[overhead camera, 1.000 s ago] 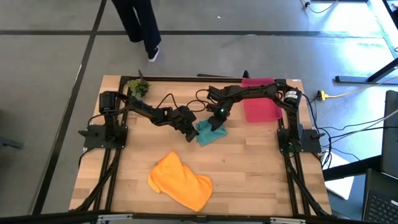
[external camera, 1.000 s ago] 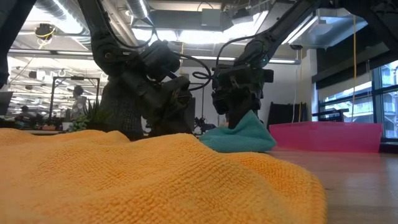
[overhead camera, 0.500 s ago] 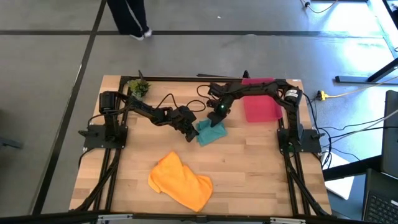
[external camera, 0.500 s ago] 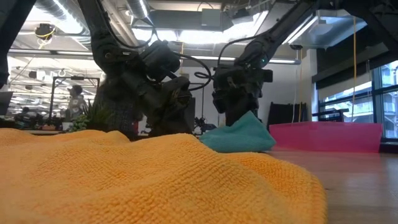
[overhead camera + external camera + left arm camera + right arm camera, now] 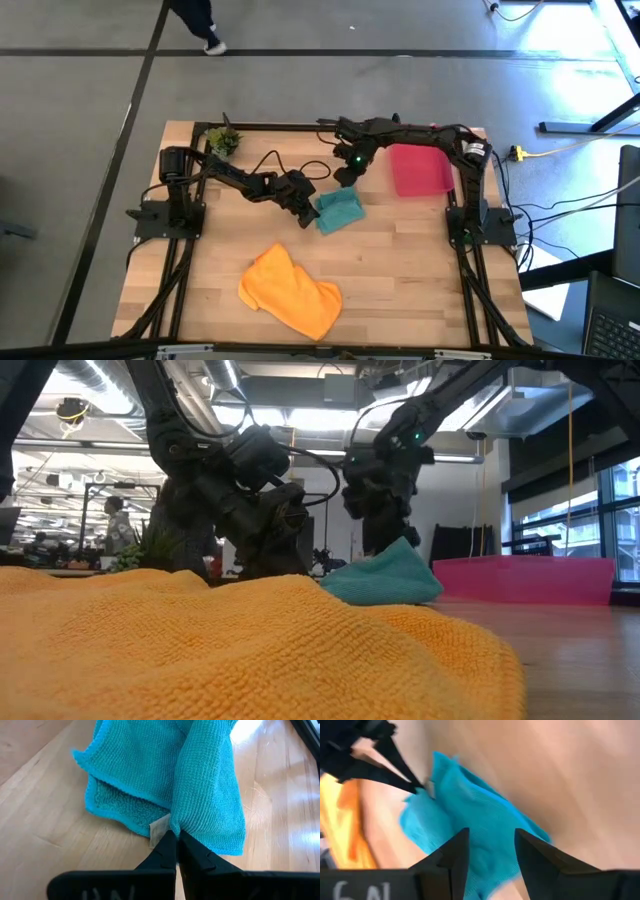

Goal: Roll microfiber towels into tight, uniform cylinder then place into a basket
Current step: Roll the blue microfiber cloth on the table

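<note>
Left gripper point(image 5: 175, 839) is pinched shut at the near edge of the teal towel point(image 5: 339, 211), its two dark fingertips pressed together where a fold of the cloth and a small pale tag meet; whether cloth is actually caught between them cannot be told. High view: this gripper point(image 5: 308, 210) sits low at the towel's left side, mid-table.

Right gripper point(image 5: 490, 851) hangs above the teal towel with fingers partly apart and nothing between them; the cloth lies below in its wrist view, not touched. High view places it point(image 5: 347, 176) just behind the towel, toward the back of the table.

Teal towel: loosely folded bundle with layered edges, flat on the wooden table point(image 5: 420, 260), peaked on one side in the low view point(image 5: 390, 575).

Orange towel point(image 5: 290, 290): crumpled heap near the front edge, well apart from both grippers; it fills the foreground of the low view point(image 5: 230, 650).

Red-pink basket point(image 5: 420, 172): back right of the table, near the teal towel, no towel visible in it.

Small green plant point(image 5: 224, 141): back left corner.

Person's legs point(image 5: 200, 20) on the floor beyond the table.
</note>
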You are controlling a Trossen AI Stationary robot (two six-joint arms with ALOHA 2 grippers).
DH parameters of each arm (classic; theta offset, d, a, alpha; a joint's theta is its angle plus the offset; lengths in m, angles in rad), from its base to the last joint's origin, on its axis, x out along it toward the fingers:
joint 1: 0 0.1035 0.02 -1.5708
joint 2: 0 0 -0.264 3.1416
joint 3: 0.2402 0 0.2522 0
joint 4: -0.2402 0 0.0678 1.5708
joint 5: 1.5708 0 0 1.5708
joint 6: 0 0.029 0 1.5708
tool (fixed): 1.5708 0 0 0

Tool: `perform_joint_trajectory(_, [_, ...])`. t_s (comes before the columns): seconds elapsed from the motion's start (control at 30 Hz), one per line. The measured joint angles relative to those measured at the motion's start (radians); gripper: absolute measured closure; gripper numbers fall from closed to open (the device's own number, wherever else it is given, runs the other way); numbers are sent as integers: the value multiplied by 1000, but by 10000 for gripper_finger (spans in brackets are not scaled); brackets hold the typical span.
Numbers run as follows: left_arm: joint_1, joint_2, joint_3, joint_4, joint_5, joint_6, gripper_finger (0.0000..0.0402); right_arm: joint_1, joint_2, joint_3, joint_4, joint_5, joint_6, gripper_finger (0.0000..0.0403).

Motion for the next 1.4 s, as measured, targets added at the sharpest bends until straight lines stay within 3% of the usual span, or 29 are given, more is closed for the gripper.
perform_joint_trajectory(0.33, [0, 0, 0, -6, 0, 0, 401, 18, -117, 1, -17, 118, -74, 247])
perform_joint_trajectory(0.57, [0, 0, 0, -7, 0, 0, 402, 140, -127, -65, 21, 148, -154, 247])
perform_joint_trajectory(0.9, [0, 0, 0, -8, 0, 0, 401, 285, -126, -106, 149, 183, -114, 247])
perform_joint_trajectory(1.07, [0, 0, 0, -8, 0, 0, 401, 302, -126, -139, 217, 285, -152, 247])
perform_joint_trajectory(1.4, [0, 0, 0, -8, 0, -1, 401, 290, -126, -282, 314, 289, -124, 247])
